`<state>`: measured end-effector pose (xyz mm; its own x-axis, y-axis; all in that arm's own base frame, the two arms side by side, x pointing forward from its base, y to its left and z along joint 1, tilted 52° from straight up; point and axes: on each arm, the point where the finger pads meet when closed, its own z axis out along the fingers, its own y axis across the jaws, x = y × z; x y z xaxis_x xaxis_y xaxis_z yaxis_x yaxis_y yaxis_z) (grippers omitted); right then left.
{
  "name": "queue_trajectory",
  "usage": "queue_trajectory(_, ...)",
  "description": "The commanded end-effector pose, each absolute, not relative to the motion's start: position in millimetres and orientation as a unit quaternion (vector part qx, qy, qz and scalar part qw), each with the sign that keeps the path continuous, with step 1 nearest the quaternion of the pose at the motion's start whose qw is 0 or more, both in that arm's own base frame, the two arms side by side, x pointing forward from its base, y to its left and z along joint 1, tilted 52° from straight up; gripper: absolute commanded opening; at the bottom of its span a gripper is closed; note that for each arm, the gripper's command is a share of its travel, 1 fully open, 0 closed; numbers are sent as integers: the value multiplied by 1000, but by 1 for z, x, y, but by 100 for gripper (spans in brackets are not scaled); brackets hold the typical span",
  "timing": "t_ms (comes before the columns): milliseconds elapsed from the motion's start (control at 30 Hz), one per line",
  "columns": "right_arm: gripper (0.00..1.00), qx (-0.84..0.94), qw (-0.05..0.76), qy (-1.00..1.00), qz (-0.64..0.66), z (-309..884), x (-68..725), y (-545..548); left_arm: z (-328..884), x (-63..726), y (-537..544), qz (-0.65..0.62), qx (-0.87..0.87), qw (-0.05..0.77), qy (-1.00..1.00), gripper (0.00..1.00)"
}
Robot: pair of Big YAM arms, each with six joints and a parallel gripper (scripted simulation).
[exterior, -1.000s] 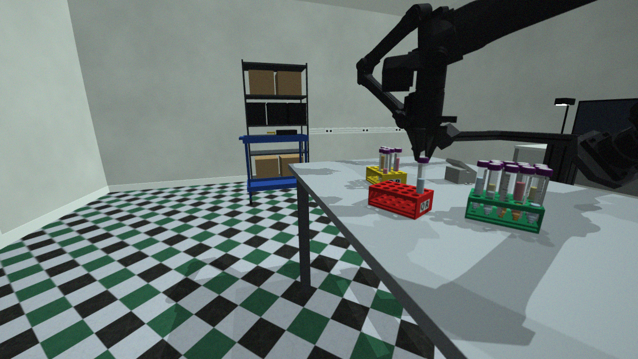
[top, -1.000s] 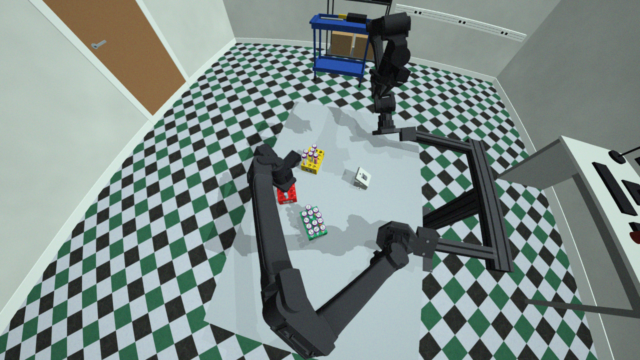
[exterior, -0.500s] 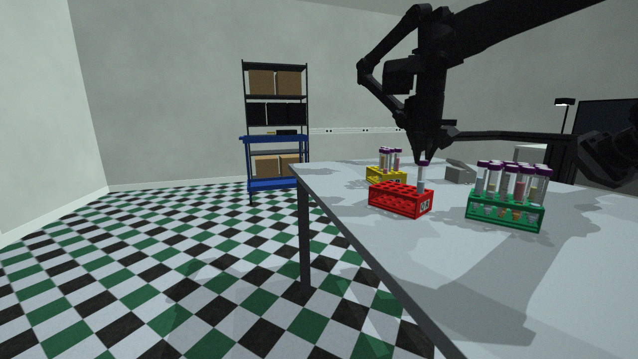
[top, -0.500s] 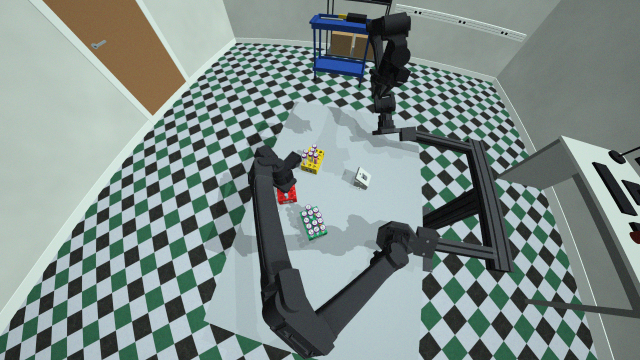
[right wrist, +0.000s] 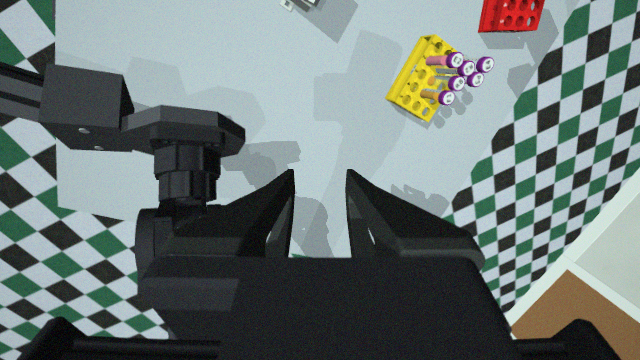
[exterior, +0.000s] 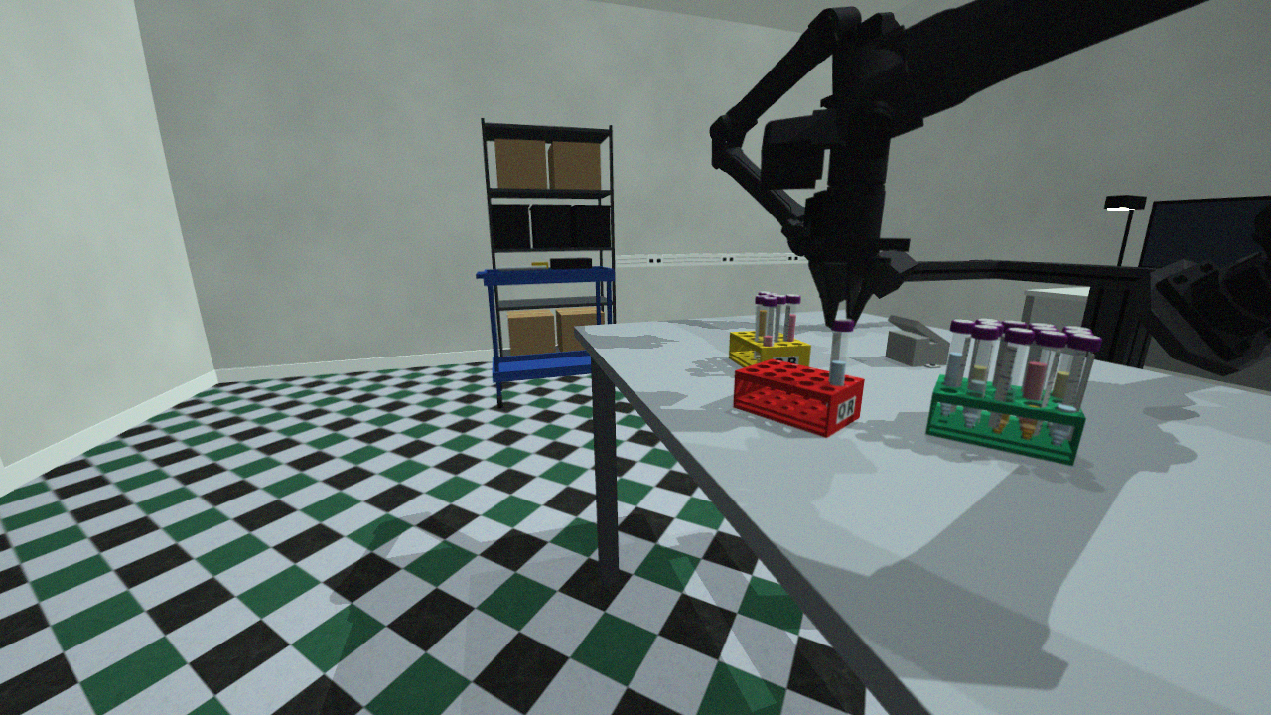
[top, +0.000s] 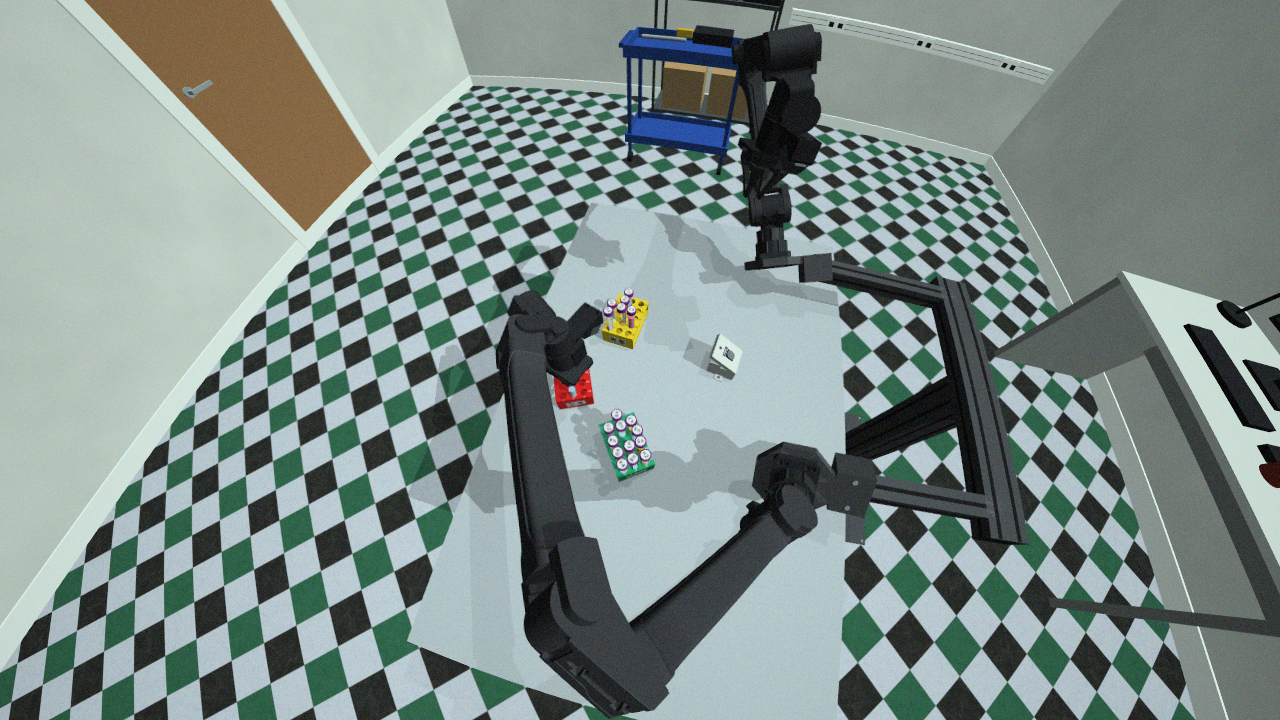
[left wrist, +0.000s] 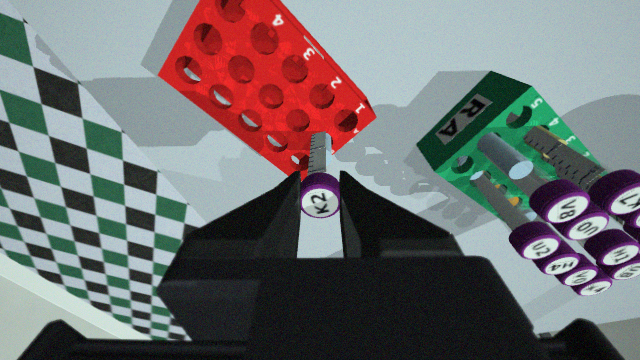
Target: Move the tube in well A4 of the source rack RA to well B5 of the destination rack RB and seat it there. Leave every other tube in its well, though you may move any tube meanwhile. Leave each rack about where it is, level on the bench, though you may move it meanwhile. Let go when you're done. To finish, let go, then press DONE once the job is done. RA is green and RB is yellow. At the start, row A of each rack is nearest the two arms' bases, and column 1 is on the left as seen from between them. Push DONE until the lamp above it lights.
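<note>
My left gripper (top: 572, 379) (exterior: 839, 315) (left wrist: 320, 180) is shut on the purple cap of a tube marked K2 (exterior: 838, 357) (left wrist: 320, 201). The tube stands upright with its lower end in the middle well of a red rack's end row. The green rack RA (top: 626, 472) (exterior: 1004, 437) (left wrist: 440, 150) holds several purple-capped tubes, just beside the red rack. The yellow rack RB (top: 622, 338) (exterior: 764, 354) (right wrist: 412, 92) holds several tubes on the red rack's other side. My right gripper (right wrist: 320, 179) is open and empty, high above the table's far end.
A small grey-white button box (top: 723, 356) (exterior: 915, 342) sits on the table beyond the racks. The red rack lies close to the table's edge. A blue cart and a dark shelf (exterior: 546, 266) stand on the floor beyond the table.
</note>
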<state>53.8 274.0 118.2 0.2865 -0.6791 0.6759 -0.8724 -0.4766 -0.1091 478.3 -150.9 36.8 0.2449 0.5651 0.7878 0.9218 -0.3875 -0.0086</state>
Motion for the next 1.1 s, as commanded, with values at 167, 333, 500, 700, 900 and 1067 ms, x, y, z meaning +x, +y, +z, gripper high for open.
queue_trajectory(167,30,792,129,-496,331,123,53,286,27,485,-139,-360,-745,252,-502,0)
queue_trajectory(333,30,792,129,-496,331,123,53,286,27,485,-139,-360,-745,252,-502,0)
queue_trajectory(500,30,792,129,-496,331,123,53,286,27,485,-139,-360,-745,252,-502,0)
queue_trajectory(700,30,792,129,-496,331,123,53,286,27,485,-139,-360,-745,252,-502,0)
queue_trajectory(900,30,792,129,-496,331,123,53,286,27,485,-139,-360,-745,252,-502,0)
queue_trajectory(1067,30,792,129,-496,331,123,53,286,27,485,-139,-360,-745,252,-502,24)
